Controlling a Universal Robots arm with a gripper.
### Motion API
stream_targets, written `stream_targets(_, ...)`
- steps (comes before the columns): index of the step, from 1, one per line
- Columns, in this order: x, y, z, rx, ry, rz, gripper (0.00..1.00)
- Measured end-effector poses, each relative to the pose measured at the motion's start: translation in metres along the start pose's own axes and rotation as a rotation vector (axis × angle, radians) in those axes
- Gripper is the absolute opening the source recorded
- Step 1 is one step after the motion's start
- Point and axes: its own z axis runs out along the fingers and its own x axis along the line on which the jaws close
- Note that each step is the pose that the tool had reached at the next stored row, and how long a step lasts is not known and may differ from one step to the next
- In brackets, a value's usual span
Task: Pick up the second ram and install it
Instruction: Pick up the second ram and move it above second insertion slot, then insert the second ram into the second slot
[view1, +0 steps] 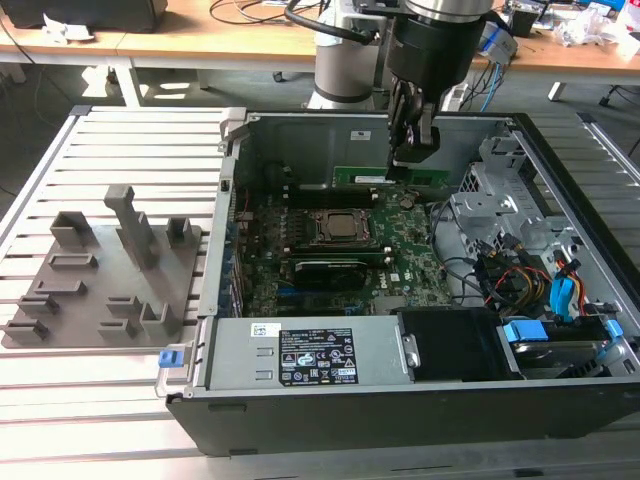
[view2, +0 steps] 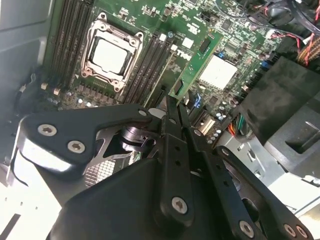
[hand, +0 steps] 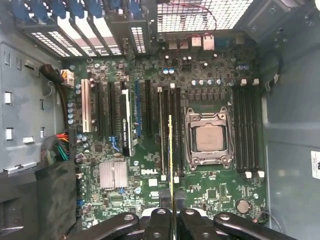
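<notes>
Working inside the open computer case (view1: 300, 140), above the large green motherboard (view1: 400, 262). Leaving the grey holder tray (view1: 100, 285) well apart, outside the case on the exterior view's left. Judging the step as install under way: pick-up done, seating not yet done. Hanging the gripper (view1: 412, 152) over the far part of the board, just beyond the CPU socket (view1: 338, 228) in the exterior view. Holding the second ram (view1: 390, 177) lengthwise under the fingers, long side running left to right in the exterior view, seemingly clear of the board. Showing in the first wrist view as a thin edge-on line (hand: 171, 150), lying along the memory slots (hand: 162, 130) just beside the socket. Pinching narrow: fingers (view2: 167, 120) almost closed, gap only the thickness of the stick, clamped near its middle in the exterior view. Judging the next move as calling for the stick's edge lined up over one open slot, kept square, then pressed straight down without tilting. Not telling from these views which slot exactly.
</notes>
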Motion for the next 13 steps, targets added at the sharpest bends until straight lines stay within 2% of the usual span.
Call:
stream_targets(3,-0.0051,0.0006,0.0015,0.0000,0.0001,0.000,0.13)
stream_targets(13,-0.0052,0.0009,0.0021,0.0000,0.0001,0.000,0.13)
